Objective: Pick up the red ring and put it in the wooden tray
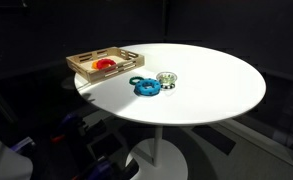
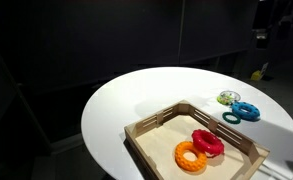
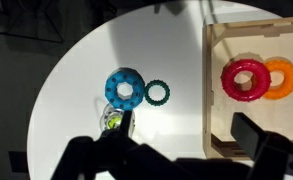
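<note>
Red ring: tilted inside the wooden tray, touching the orange ring;
Blue ring: on the surface outside the tray;
Gripper: fingers apart, empty

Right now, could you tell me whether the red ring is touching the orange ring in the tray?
Touching. The wrist view shows the red ring meeting the orange ring with no gap.

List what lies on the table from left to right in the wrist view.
clear toy → blue ring → dark green ring → wooden tray (its left wall) → red ring → orange ring
</note>
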You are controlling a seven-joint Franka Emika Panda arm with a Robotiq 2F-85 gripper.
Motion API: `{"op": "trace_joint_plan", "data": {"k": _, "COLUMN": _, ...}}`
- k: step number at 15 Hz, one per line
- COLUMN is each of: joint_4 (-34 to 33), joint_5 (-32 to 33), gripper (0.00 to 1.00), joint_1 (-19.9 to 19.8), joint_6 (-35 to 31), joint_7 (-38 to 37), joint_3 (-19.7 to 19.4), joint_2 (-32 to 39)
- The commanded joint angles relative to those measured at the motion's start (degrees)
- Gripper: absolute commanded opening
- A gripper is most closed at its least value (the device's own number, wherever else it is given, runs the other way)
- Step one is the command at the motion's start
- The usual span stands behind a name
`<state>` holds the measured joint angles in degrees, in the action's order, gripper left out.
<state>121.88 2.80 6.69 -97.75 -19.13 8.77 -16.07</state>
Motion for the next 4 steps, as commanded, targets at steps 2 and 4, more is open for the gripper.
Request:
{"op": "trace_joint_plan", "data": {"k": 2, "joint_4": -0.23, "joint_5": -0.11, "gripper": 1.0, "joint_1": -0.63, "joint_6": 0.5, "joint_7": 0.11, "joint_3": 0.45, "joint_2": -0.9}}
{"op": "trace_joint_plan", "data": {"k": 4, "joint_4": -0.23, "joint_5": -0.11, "gripper": 1.0, "joint_1": -0.69, "joint_6": 0.66, "joint_7": 0.11, "joint_3": 0.45, "joint_2": -1.27}}
